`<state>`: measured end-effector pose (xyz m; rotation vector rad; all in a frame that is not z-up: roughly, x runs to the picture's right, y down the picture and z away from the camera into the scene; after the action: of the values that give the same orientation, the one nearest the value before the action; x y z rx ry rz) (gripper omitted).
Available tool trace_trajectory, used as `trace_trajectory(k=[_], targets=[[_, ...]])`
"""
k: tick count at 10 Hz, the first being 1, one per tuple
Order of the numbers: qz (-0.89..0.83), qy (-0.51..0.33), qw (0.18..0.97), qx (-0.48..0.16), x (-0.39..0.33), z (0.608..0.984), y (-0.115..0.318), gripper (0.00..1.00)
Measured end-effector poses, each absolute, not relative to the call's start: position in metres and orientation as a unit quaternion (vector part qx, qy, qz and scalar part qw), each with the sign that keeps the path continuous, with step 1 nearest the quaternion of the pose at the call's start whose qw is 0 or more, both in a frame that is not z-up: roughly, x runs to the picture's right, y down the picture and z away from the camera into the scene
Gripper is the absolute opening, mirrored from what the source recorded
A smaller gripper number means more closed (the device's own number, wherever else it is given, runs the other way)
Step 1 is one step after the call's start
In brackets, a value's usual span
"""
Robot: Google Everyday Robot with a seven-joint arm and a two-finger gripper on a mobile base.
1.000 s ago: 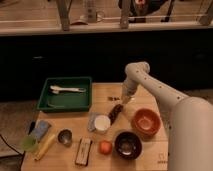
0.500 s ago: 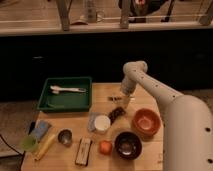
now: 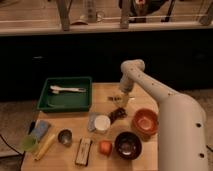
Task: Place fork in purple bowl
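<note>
My gripper (image 3: pixel 122 99) hangs at the end of the white arm over the back middle of the wooden table (image 3: pixel 107 92), pointing down just above the surface. I cannot make out the thin fork; it may be hidden at the gripper. The purple bowl (image 3: pixel 128 144) is dark and glossy. It stands near the table's front edge, well in front of the gripper and slightly to its right. A small dark object (image 3: pixel 118 114) lies on the table between the gripper and the bowl.
An orange bowl (image 3: pixel 146 121) stands right of the gripper's line. A green tray (image 3: pixel 65 95) at back left holds a thick white utensil (image 3: pixel 67 89). A white cup (image 3: pixel 102 123), metal cup (image 3: pixel 64 136), orange fruit (image 3: pixel 105 147), dark packet (image 3: pixel 83 150), blue sponge (image 3: pixel 41 128) and green cup (image 3: pixel 30 144) crowd the front.
The arm's wrist has shifted slightly over the same back-middle spot. The bowls have not moved, but the small dark object by the white cup has shifted slightly.
</note>
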<state>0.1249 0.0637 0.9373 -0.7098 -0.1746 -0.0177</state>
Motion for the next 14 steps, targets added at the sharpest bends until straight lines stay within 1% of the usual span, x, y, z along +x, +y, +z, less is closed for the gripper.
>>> trace_trajectory(k=[9,14], targets=[[-0.009,-0.097,0.943,-0.319,0.124,0.961,0.059,0.8],[0.002,-0.101,0.938,-0.333,0.125,0.982,0.069,0.8]])
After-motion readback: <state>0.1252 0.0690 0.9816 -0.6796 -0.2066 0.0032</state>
